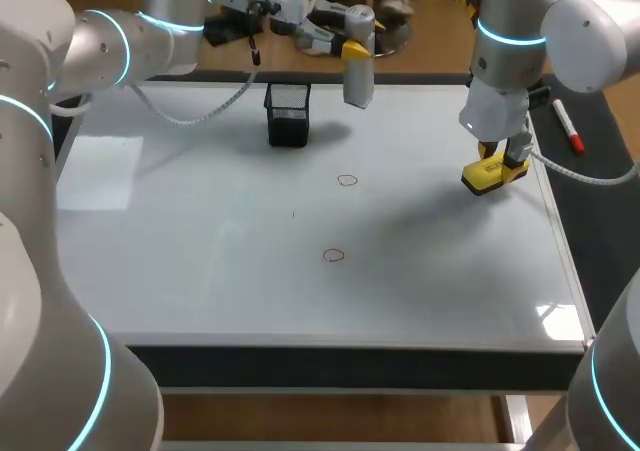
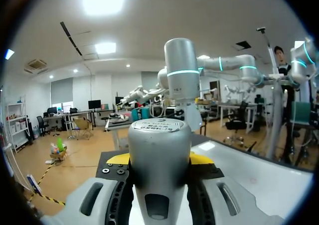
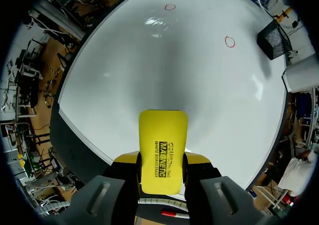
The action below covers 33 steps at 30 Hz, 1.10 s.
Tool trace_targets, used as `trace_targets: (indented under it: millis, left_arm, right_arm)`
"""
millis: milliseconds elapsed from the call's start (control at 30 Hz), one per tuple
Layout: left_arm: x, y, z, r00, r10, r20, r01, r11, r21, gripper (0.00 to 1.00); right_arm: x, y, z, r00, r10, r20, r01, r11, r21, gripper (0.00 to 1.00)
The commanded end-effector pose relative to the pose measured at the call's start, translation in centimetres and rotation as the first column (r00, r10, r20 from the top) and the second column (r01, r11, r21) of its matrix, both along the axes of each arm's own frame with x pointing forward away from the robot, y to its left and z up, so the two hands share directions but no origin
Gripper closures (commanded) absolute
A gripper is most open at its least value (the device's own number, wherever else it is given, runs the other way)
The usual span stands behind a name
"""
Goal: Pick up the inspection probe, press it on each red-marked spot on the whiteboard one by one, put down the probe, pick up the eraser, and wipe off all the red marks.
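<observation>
- The right hand (image 1: 506, 153) is clamped on the yellow eraser (image 3: 163, 157), one finger on each long side, low over the whiteboard (image 1: 200, 271) near its right edge; I cannot tell whether it touches the board
- The eraser looks like a light, rigid plastic block with smooth sides, so it could slip or twist under wiping pressure; gripping it across the narrow width near the middle, as here, seems the sound hold
- The left hand (image 1: 355, 49) is closed around the inspection probe (image 1: 358, 66), a silver cylinder held upright above the far edge of the board, beside the black mesh pen holder (image 1: 288, 114)
- The probe looks stiff, smooth and heavier than the eraser; its round body could slide in a loose grip
- Two red marks (image 1: 347, 180) (image 1: 334, 255) lie mid-board, well apart from both tools
- The eraser's top carries black print and the probe's cap a round label; I leave both unread
</observation>
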State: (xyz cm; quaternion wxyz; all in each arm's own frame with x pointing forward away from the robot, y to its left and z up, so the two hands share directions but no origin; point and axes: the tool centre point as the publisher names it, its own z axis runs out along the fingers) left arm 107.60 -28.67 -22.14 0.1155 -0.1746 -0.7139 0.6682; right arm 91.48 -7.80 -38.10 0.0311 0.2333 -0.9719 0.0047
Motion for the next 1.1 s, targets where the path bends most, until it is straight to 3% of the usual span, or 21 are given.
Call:
trace_targets:
  millis: [33, 167, 467, 733, 1100]
  left_arm:
    - [0.7, -0.1, -0.2, 0.981, -0.194, -0.014, 0.194, 0.981, 0.010, 1.00]
    - [0.7, -0.1, -0.2, 0.981, -0.194, -0.014, 0.194, 0.981, 0.010, 1.00]
    - [0.7, -0.1, -0.2, 0.981, -0.194, -0.014, 0.194, 0.981, 0.010, 1.00]
    - [0.7, -0.1, -0.2, 0.981, -0.194, -0.014, 0.194, 0.981, 0.010, 1.00]
    - [0.7, -0.1, -0.2, 0.981, -0.194, -0.014, 0.194, 0.981, 0.010, 1.00]
  right_arm:
    - [0.0, -0.1, 0.1, 1.000, 0.002, 0.000, -0.002, 1.000, -0.003, 1.00]
    - [0.3, 0.8, 0.3, 0.999, 0.045, -0.003, -0.045, 0.999, -0.021, 1.00]
    - [1.1, 7.8, 0.6, 0.958, 0.287, -0.015, -0.287, 0.955, -0.070, 1.00]
    - [0.9, 14.8, 0.1, 0.857, 0.515, -0.021, -0.515, 0.852, -0.095, 1.00]
    - [1.3, 21.3, -1.0, 0.721, 0.693, -0.012, -0.689, 0.715, -0.122, 1.00]
